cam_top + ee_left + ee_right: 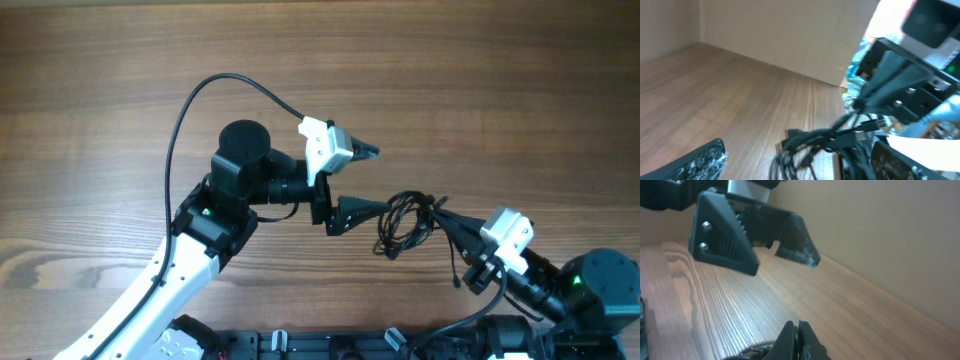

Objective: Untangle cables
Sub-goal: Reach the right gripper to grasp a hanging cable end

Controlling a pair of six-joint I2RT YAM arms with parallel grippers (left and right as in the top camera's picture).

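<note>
The cables are a loose black tangle held above the wooden table, right of centre. My left gripper is open wide, and its lower finger reaches the tangle's left side. In the left wrist view the cables lie between the jaws, close to the right finger. My right gripper is shut on a strand at the tangle's right side. Its closed jaws show in the right wrist view with a bit of cable beside them. It also shows in the left wrist view.
The wooden table stretches to the left and back. The left arm's thick black wire arcs above its wrist. A cardboard wall stands behind the table. The open left fingers face the right wrist camera.
</note>
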